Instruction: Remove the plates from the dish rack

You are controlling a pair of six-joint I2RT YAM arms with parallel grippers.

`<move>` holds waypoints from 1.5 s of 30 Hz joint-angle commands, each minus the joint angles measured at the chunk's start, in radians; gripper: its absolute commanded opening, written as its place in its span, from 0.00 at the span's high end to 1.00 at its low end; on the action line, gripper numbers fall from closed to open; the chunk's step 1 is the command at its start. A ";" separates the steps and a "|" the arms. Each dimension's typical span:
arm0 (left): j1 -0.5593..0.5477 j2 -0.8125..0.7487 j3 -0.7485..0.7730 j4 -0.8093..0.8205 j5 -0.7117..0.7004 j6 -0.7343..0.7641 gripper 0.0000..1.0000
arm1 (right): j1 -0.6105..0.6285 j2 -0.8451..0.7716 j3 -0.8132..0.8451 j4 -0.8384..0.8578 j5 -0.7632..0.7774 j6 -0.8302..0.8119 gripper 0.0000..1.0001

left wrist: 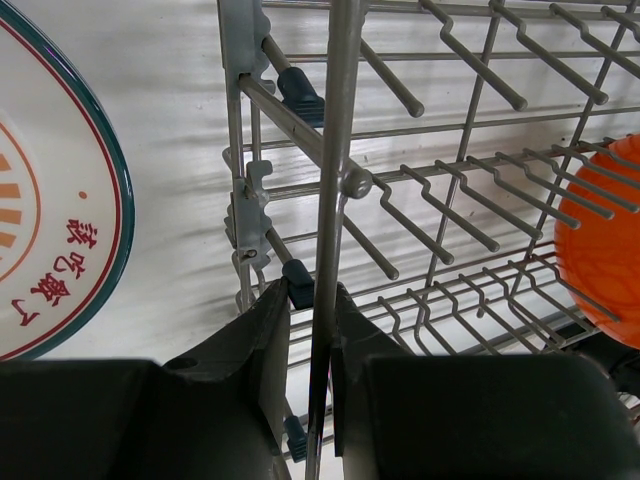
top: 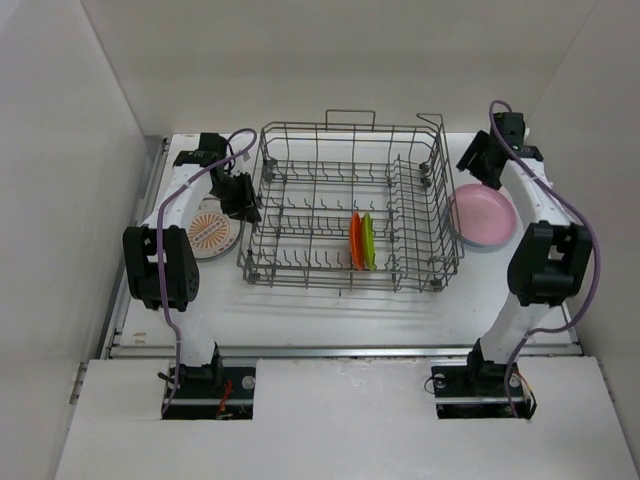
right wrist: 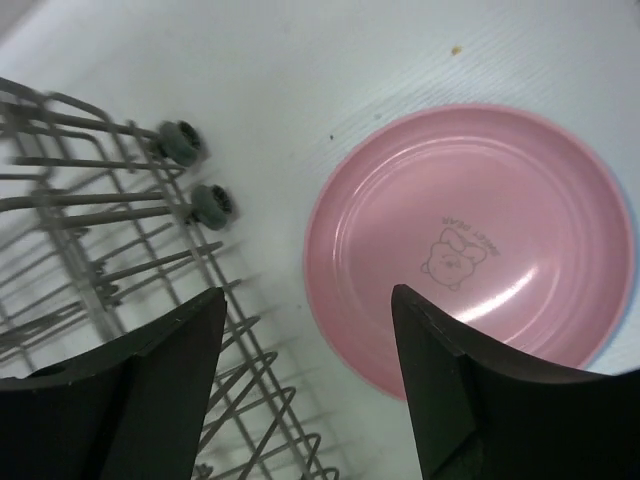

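Rack: I see one big grey wire rack (top: 345,205) mid-table (top: 300,310).
In rack: two, an orange plate (top: 355,240) and a green plate (top: 368,241), standing side by side.
On table: three, a pink plate (top: 483,215) on top of a blue plate on the right and a white plate (top: 212,232) with an orange sun on the left.
Left pincer (left wrist: 312,290): pinching a rack wire.
Right pincer (right wrist: 308,300): spread wide by the pink plate.

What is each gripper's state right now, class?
Left gripper: fingers closed on a side wire of the dish rack.
Right gripper: open, holding nothing.
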 commanded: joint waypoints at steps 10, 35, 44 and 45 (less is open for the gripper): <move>0.016 -0.029 0.040 -0.040 -0.003 0.002 1.00 | 0.283 -0.504 -0.152 0.217 -0.065 -0.123 0.30; 0.016 -0.040 0.031 -0.040 -0.003 -0.007 1.00 | 0.670 -0.320 -0.363 0.121 -0.164 -0.094 0.80; 0.058 0.059 0.112 -0.036 0.081 -0.086 1.00 | 0.670 -0.219 -0.218 0.073 -0.046 -0.095 1.00; 0.058 0.073 0.158 -0.047 0.081 -0.098 1.00 | 0.670 -0.233 -0.168 0.073 -0.008 -0.095 1.00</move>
